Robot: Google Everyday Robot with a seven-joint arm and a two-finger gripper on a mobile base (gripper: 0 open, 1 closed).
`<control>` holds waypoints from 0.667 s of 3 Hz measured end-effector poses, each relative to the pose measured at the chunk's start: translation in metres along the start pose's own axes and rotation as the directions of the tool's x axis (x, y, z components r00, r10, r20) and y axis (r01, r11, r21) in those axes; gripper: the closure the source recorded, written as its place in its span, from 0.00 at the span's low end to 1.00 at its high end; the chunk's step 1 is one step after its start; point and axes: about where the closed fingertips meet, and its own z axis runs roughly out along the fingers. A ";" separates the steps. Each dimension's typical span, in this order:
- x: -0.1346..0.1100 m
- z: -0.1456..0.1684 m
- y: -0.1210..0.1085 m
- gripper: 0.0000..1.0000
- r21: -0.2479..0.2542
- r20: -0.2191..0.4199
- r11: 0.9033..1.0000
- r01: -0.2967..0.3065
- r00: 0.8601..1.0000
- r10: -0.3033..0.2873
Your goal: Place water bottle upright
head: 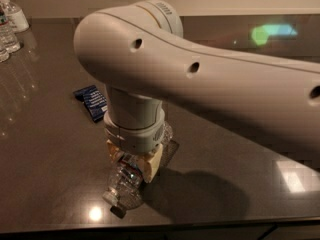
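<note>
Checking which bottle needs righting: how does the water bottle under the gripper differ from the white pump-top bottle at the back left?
The water bottle lies on its side; the pump-top bottle stands upright. The water bottle sits beneath the gripper near the front edge; the pump-top bottle is far back-left. Both rest on the dark table.

I see the water bottle (125, 181) lying on the table (50, 149) at lower centre of the frame. My gripper (134, 165) sits directly over its upper part. A packet (92, 101) lies behind it to the left, and small bottles (10, 29) stand at upper left.
</note>
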 end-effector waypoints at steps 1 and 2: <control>0.010 -0.004 0.000 0.84 -0.029 0.011 0.999 -0.042 0.999 0.042; 0.021 -0.028 -0.008 1.00 -0.038 0.059 0.992 -0.121 0.991 0.123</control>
